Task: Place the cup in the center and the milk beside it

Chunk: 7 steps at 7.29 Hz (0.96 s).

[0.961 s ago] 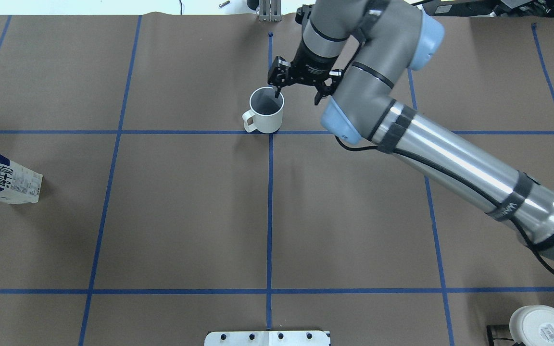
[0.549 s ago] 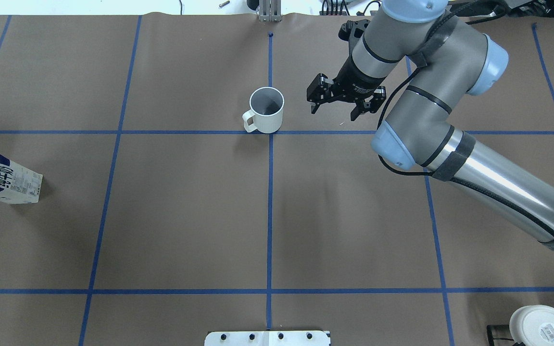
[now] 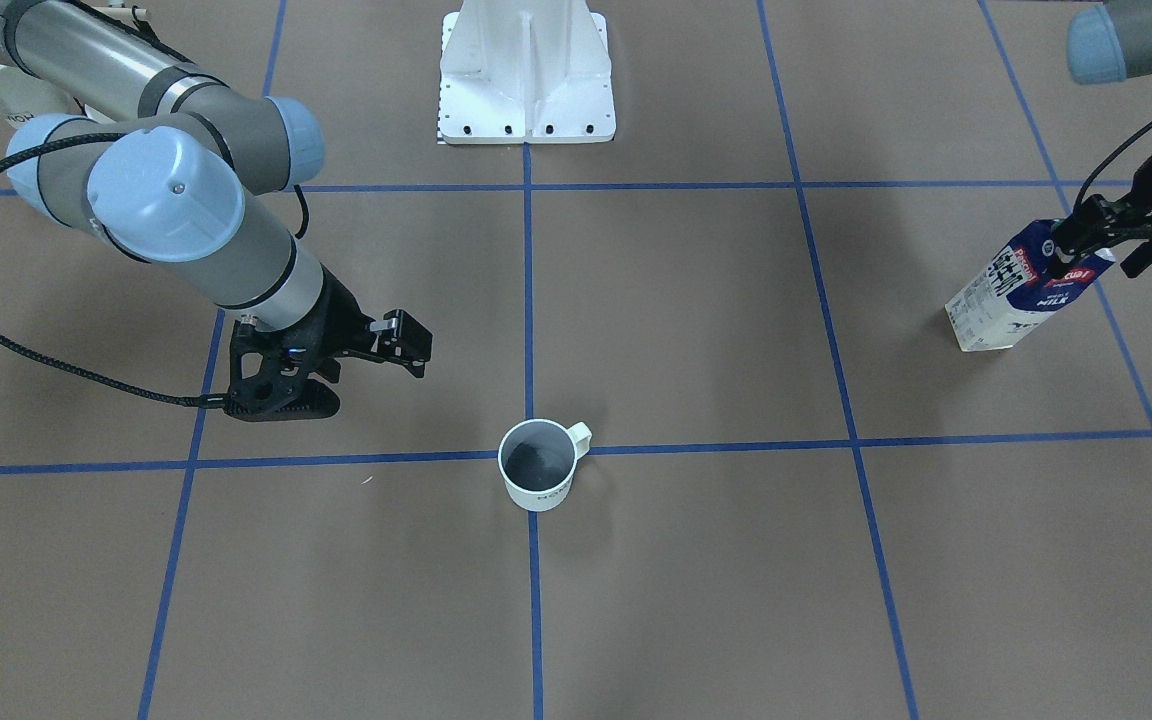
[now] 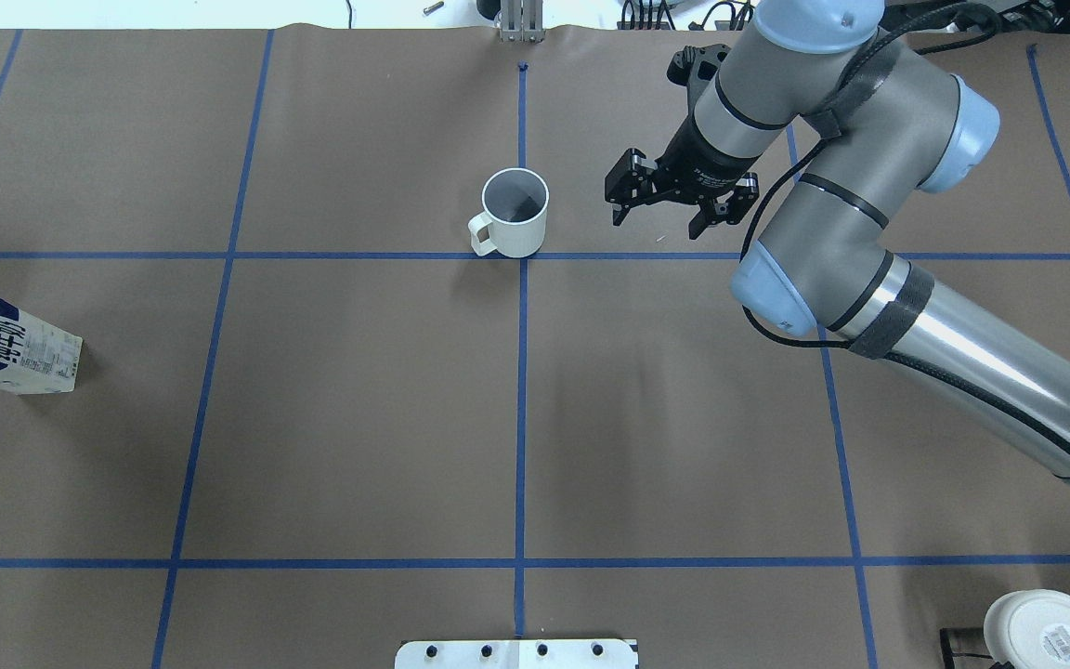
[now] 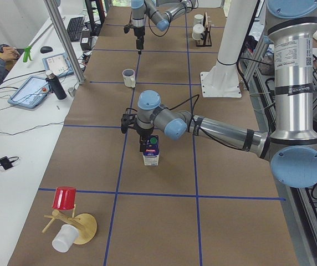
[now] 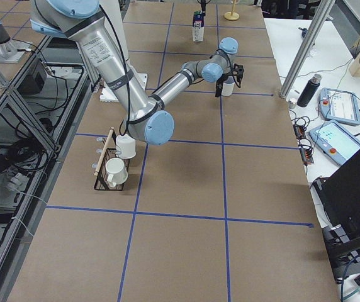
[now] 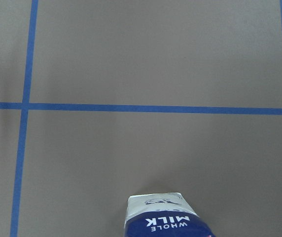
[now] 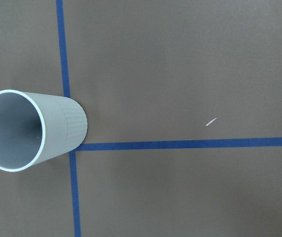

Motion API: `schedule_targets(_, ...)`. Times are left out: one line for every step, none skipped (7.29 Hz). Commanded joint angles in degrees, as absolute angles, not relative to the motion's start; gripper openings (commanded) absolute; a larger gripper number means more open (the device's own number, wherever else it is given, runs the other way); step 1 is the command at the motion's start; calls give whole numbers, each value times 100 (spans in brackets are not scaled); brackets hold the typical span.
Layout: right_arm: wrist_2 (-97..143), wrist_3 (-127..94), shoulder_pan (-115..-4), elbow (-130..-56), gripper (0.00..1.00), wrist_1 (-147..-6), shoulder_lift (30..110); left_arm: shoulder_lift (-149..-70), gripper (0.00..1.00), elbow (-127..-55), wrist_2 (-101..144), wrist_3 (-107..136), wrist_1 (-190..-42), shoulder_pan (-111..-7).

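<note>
The left gripper (image 3: 1094,246) has its fingers on two sides of the top of the milk carton (image 3: 1021,290). They do not press on it yet but only stand around it. The carton stands upright, well apart from the cup (image 4: 516,209), on the cup's handle side. The right gripper (image 4: 656,226) has its jaws wide and holds nothing. It hangs near the cup, on the side away from the handle (image 4: 479,237), without touching it.

The cup itself stands upright at a crossing of blue tape lines (image 4: 522,255). I judge that its part of the task is done and that the step in hand is to fetch the milk.

To do this well, the left fingers should close squarely on the flat sides of the carton, below the sloped top. The carton is tall and narrow, so a grip that is high or not centred may let it swing. Lift it straight up before moving sideways, keep it upright on the way, and lower it near the cup on the handle side. Leave room there so that it does not knock the handle. Open the jaws only when the bottom rests flat. The right arm is best kept on the far side of the cup.
</note>
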<state>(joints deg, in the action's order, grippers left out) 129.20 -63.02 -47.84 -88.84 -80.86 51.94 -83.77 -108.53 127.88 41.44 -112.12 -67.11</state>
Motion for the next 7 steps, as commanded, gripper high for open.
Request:
schedule_targets(12929,-6302,-4790,-8886,100,-8086,5221,-8385,98,-10837,12744,4324,-11268,-6470)
schedule_targets(12929,-6302,-4790,-8886,100,-8086,5229,-8341,98,-10828,12727,4307,-11268,-6399)
schedule_targets(12929,-6302,-4790,-8886,100,-8086,5238,-8254,97,-10828,12709,4272,-11268,-6390)
schedule_targets(12903,-6302,-4773,-8886,100,-8086,5230,-8131,87,-10828,12648,4228,-11276,-6390)
schedule_targets(12902,-6302,-4772,-8886,100,-8086,5229,-8078,68,-10846,12552,4228,-11276,-6390)
schedule_targets(12902,-6302,-4772,-8886,100,-8086,5229,-8077,39,-10863,12551,4254,-11268,-6390)
schedule_targets(12911,-6302,-4790,-8903,100,-8086,5229,-8077,10,-10889,12559,4297,-11259,-6390)
